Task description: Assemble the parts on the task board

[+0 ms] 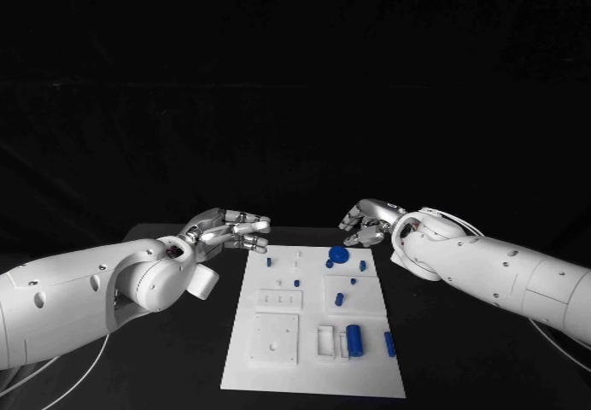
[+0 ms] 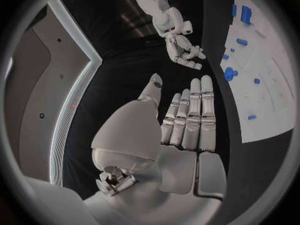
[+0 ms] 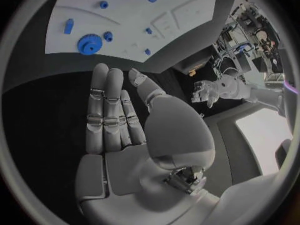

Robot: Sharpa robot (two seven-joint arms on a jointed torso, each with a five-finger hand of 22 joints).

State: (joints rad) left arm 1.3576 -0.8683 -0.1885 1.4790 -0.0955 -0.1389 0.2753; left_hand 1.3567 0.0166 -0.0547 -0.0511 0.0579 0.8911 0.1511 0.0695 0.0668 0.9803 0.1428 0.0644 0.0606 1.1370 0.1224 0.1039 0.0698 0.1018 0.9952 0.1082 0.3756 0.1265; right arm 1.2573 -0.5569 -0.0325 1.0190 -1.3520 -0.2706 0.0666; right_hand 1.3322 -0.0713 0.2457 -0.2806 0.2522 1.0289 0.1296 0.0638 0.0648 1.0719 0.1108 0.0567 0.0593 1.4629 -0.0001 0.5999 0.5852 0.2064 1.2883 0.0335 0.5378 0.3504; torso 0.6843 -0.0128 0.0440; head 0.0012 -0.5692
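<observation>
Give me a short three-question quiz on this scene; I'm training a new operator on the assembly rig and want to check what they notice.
1. True or false: the left hand is holding a blue part.
2. Which hand is nearer the blue gear on the task board? A) left hand B) right hand C) both equally
3. Fill in: in both wrist views the hands' fingers are stretched out and hold ____.

Key
1. False: it holds no part and hovers beside the board's far left corner.
2. B: the gear lies by the board's far edge, just in front of the right hand.
3. nothing
</observation>
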